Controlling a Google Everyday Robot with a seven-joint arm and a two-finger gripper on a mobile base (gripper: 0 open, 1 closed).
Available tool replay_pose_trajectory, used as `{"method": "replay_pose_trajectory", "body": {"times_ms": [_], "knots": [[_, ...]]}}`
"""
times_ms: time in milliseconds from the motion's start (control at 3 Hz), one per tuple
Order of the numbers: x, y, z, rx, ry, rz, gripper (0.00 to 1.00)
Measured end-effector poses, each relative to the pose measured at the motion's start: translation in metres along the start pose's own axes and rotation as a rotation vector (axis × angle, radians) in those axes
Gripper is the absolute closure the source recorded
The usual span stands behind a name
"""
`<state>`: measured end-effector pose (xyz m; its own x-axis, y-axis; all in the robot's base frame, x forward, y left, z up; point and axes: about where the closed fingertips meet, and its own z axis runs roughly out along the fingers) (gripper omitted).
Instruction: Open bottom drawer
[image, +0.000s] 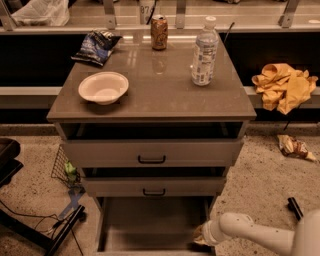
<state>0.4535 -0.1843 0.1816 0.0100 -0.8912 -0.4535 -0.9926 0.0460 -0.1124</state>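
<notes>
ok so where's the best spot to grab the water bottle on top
Grip the water bottle around its labelled mid-body, coming from the front right: it stands upright near the cabinet top's right edge, the can back-left of it. The gripper sits low by the open bottom drawer's right front corner.

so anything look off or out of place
A wrapper lies on the floor right of the cabinet; a yellow cloth is bunched up behind it. The gripper is at the open bottom drawer's right corner.
</notes>
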Motion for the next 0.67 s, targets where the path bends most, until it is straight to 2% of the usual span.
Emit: {"method": "replay_pose_trajectory", "body": {"times_ms": [333,667], "knots": [[-0.0063,0.0013,0.0287,-0.036,0.023,-0.035,1.00],[-0.0092,0.0015,0.0343,-0.045,0.025,-0.045,1.00]]}}
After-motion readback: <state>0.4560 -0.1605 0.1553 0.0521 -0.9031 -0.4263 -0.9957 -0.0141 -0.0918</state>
